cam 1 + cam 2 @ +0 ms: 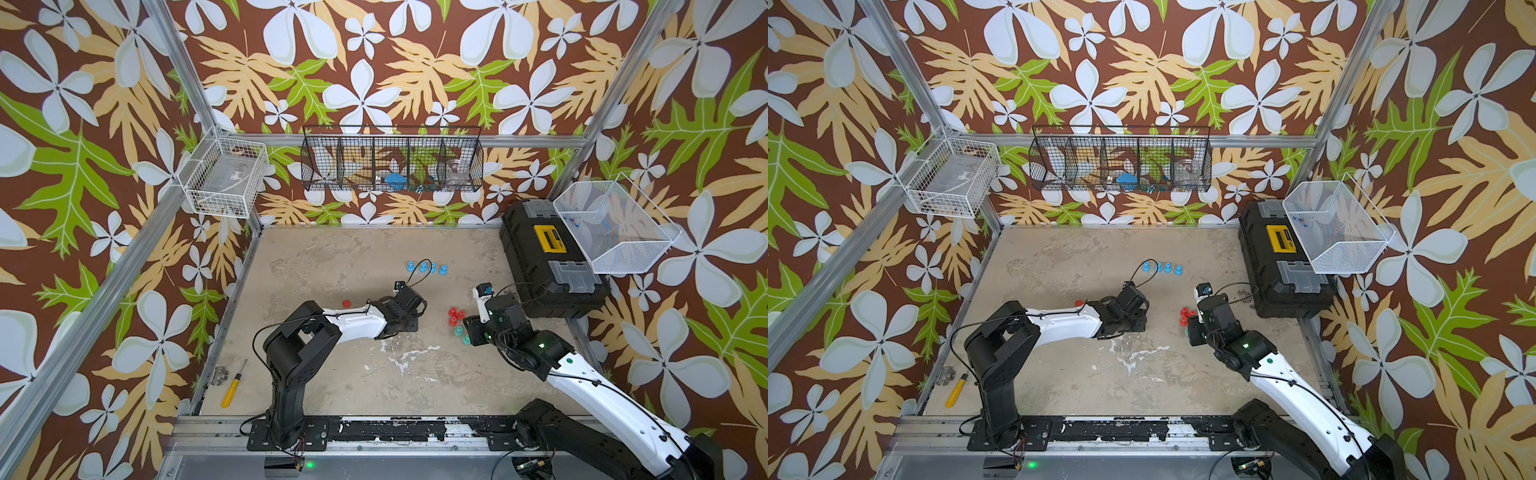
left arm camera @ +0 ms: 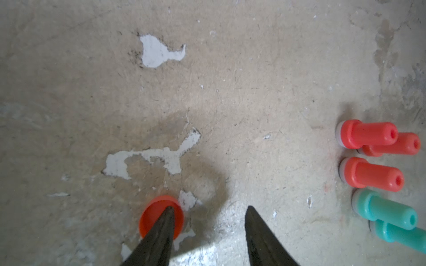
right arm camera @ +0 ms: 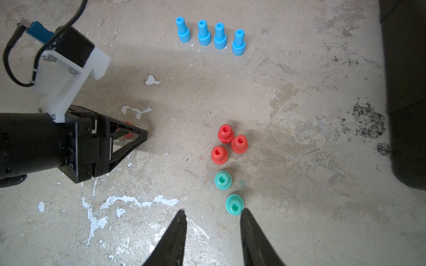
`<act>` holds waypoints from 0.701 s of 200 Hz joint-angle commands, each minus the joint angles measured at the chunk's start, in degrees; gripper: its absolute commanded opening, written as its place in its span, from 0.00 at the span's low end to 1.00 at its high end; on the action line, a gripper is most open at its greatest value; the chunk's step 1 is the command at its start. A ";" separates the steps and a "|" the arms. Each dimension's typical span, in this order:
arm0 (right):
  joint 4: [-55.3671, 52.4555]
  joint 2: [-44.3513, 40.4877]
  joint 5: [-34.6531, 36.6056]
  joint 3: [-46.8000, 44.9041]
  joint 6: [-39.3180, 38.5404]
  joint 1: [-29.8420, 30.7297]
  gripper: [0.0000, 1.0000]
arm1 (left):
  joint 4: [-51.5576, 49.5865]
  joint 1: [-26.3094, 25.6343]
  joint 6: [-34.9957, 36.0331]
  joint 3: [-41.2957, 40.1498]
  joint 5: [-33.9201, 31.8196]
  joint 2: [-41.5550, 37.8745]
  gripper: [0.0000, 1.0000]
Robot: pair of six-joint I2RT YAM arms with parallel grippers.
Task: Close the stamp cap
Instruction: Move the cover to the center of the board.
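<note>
Left end effector (image 2: 209, 207) is pointing down at the tabletop (image 1: 332, 257), jaws standing apart and gripping nothing, the left arm (image 1: 353, 322) reaching nearly level and bending down at the wrist; the right end effector (image 3: 213, 210) is hanging open and empty, its fingertips well above the tabletop. Only the wrist views are showing the red cap (image 2: 149, 214), lying on the tabletop partly behind one left fingertip (image 2: 168, 221), contact unclear, well apart from three red stamps (image 3: 239, 144). Both top views are hiding it beneath the left end effector but are showing a red disc (image 1: 345, 303) (image 1: 1077, 302) lying beside the left arm.
</note>
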 commanded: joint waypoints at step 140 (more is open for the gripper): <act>0.42 1.12 2.03 0.12 0.27 0.12 0.40 | -5.33 -0.01 5.58 -8.96 -2.90 -27.17 0.58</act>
